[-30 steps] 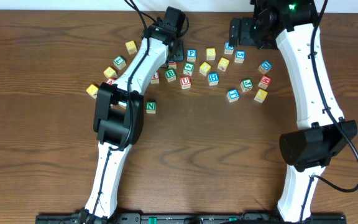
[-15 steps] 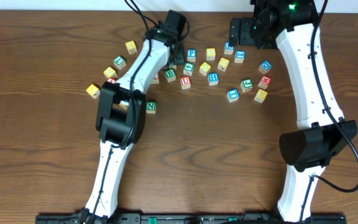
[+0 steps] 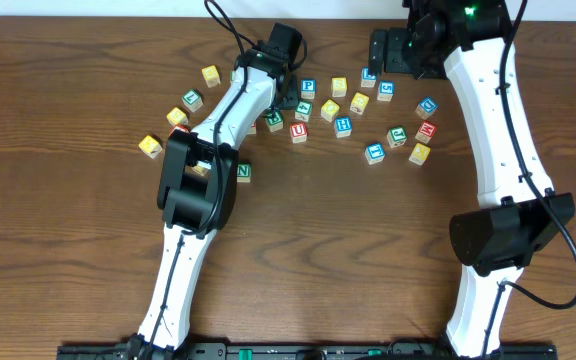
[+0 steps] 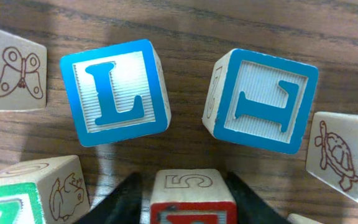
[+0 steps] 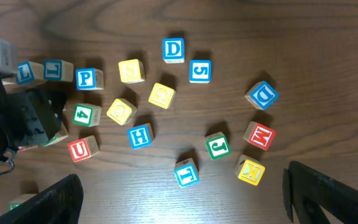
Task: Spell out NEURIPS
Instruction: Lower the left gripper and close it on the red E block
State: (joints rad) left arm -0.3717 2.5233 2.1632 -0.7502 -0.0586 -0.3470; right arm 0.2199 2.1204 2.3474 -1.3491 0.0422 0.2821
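- The green N cube [image 3: 243,172] lies alone on the surface [image 3: 58,250], letter up. It is nearer the front than the other cubes and just beside the dark elbow of the left arm [image 3: 193,190].
- The red U cube [image 3: 299,131] sits at the near edge of the scattered cluster. The blue P cube [image 3: 308,87] sits at the far edge, just right of the left gripper [image 4: 182,182].
- That gripper is down among the cubes, with its two dark fingers [image 4: 120,202] either side of a red-edged cube [image 4: 192,186].
- An outlined 5 shows on that cube's side, and its top letter is cut off by the wrist view. I cannot tell whether the fingers press the cube or stand just clear of it.
- Beyond it stands a blue L cube [image 4: 117,93], and beside that a second L cube [image 4: 263,99] with its letter turned sideways.
- The cubes are pale wood with softened corners. Their lettered faces are ribbed, each with a raised letter inside a coloured frame.
- The plain sides carry line drawings, such as a butterfly [image 4: 17,71] and a turtle [image 4: 337,155].
- The right gripper [image 5: 179,186] hangs over the far right of the scatter, fingers spread wide with nothing between them.
- Under it lie loose blue, yellow, red and green cubes.
- The surface is dark brown with a streaky wood grain.
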